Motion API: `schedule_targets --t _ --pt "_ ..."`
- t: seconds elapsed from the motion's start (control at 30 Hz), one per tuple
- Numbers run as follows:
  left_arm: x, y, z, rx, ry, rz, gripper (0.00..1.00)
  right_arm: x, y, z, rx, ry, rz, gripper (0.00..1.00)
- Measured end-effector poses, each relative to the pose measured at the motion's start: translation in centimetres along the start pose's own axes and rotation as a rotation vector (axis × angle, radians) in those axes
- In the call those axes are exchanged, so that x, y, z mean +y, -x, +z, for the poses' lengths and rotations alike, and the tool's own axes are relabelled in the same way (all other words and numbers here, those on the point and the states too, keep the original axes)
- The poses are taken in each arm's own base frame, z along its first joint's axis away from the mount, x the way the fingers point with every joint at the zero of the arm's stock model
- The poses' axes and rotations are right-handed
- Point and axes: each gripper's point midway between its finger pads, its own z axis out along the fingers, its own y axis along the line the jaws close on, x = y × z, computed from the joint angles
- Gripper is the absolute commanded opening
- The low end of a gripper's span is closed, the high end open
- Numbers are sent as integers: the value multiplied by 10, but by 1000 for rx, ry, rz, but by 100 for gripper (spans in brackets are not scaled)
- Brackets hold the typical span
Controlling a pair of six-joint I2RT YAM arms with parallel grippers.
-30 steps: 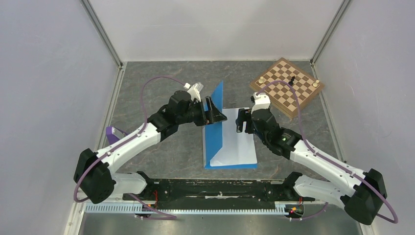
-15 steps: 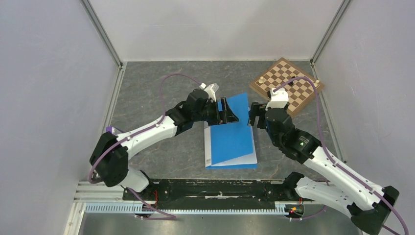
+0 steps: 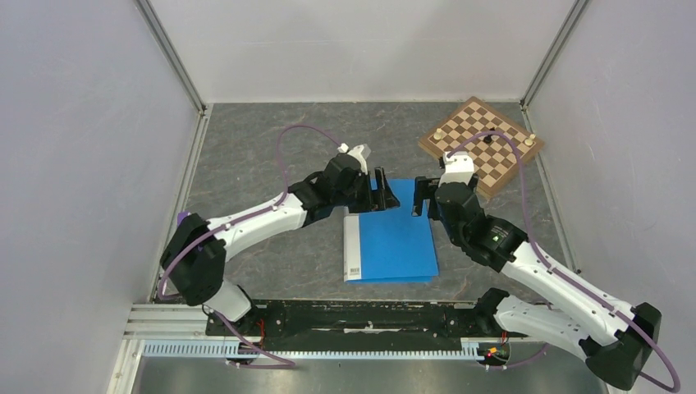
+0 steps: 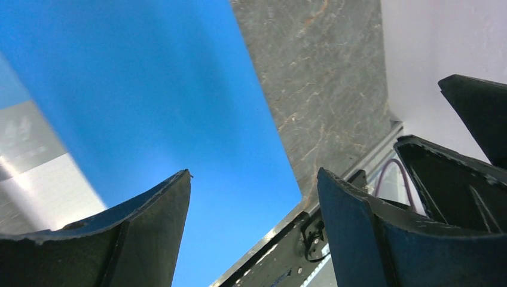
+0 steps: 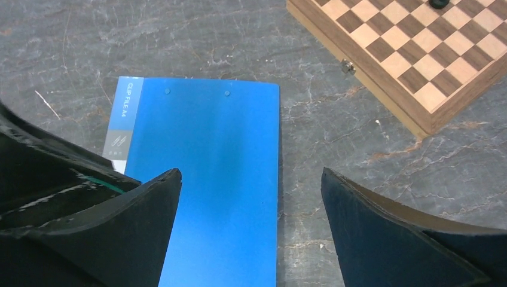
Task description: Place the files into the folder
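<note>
You have the folder (image 3: 398, 246) lying shut and flat on the table (image 3: 246, 164), blue cover up; its long axis runs from the arm bases toward the back wall, roughly square to the near edge. The pale spine strip (image 3: 352, 246) runs down its left long side, with the barcode (image 3: 354, 269) at the near end, so the opening edge faces your right arm.

Your left gripper (image 3: 384, 190) hangs over the folder's far left part; its fingers stand spread with nothing between them, and its wrist view shows blue cover filling only part of the gap below. Whether a fingertip touches the cover you cannot tell.

Your right gripper (image 3: 422, 198) sits at the far right corner of the folder, also spread and holding nothing; from its wrist camera the folder (image 5: 209, 179) lies below and between the fingers, offset toward the left one, with the spine strip (image 5: 118, 143) beside that finger.

The chessboard (image 3: 481, 146) lies well apart, toward the far right corner of the table.
</note>
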Motion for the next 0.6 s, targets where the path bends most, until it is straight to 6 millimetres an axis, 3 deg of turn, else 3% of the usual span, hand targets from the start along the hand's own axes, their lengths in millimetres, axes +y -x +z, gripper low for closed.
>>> schedule_targets --t 0.4,0.6 --pt "17 26 -79 -166 145 106 84 18 -23 16 46 53 -2 94" --pt "35 31 -101 -177 265 154 84 24 -25 19 50 72 14 95"
